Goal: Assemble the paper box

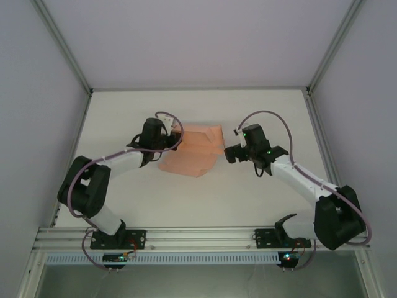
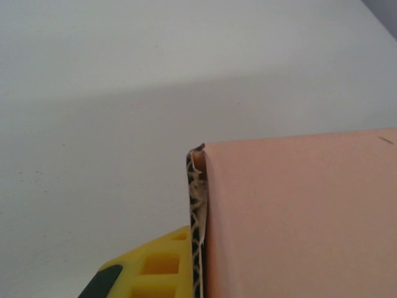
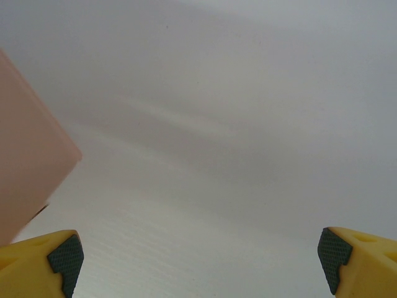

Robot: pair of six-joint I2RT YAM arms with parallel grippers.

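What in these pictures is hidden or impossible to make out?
Top view: the left gripper covers the left edge of the paper box, hiding its grip; the creases are too small.
Left wrist view: the box runs off the right and bottom edges, and hides one finger.
Right wrist view: the frame's left edge cuts off all but a box corner.

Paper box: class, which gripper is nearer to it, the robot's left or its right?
Left. The left gripper is shut on the paper box at its left edge; the right gripper hangs open just beside the right edge, gripping nothing.
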